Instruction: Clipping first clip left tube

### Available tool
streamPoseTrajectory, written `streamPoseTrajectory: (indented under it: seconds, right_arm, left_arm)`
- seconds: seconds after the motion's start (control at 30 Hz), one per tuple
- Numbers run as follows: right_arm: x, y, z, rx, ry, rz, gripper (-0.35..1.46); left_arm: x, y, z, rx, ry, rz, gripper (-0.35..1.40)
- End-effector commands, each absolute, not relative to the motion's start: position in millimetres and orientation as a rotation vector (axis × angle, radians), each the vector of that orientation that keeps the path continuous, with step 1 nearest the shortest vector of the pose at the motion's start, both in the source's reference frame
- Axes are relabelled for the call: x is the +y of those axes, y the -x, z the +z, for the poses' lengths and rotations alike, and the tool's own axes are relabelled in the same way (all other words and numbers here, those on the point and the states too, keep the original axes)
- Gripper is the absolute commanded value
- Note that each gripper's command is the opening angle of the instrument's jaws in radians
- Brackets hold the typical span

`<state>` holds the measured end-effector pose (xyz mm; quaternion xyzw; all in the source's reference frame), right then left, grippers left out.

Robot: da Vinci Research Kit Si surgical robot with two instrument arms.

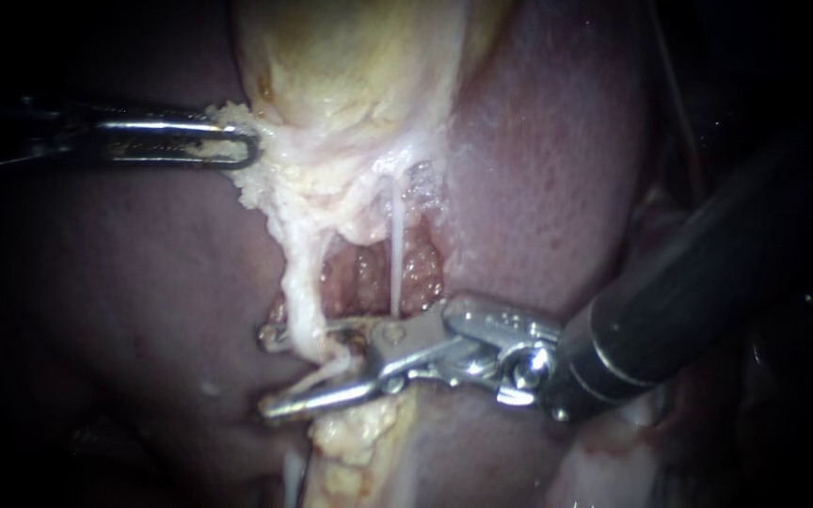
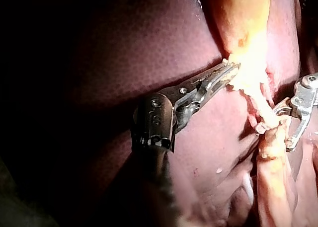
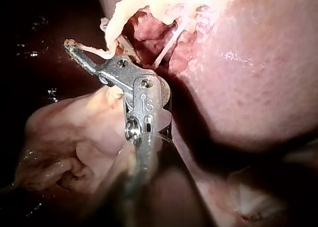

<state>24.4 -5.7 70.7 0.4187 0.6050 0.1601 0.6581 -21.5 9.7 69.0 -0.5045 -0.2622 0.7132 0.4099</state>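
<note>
Left instrument [image 1: 245, 148]: pincer clamped on gallbladder [image 1: 359, 66] edge;
Right instrument [image 1: 271, 373]: pincer apart, astride left tube [image 1: 299, 282];
Risk: tube may slip past tips; clip only partial

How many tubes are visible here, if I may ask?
2: the thicker left tube crosses the right instrument's tip; a thin white tube runs beside it. Others may be hidden.

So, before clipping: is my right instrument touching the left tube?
Touching. Endoscope view: the left tube lies across the right instrument's tip, directly against the metal.
</note>
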Motion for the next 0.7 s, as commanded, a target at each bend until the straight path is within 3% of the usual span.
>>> streamPoseTrajectory:
  seconds: [0.03, 0.7]
  right_arm:
    - [-5.8, -24.3, 70.9, 1.368, -0.947, 0.357, 0.48]
    - [-7.1, -24.4, 68.5, 1.359, -1.049, 0.321, 0.43]
  left_arm:
    - [9.7, 21.5, 69.0, -0.659, 1.271, 1.796, -0.35]
    - [9.7, 21.5, 69.2, -0.659, 1.271, 1.797, -0.35]
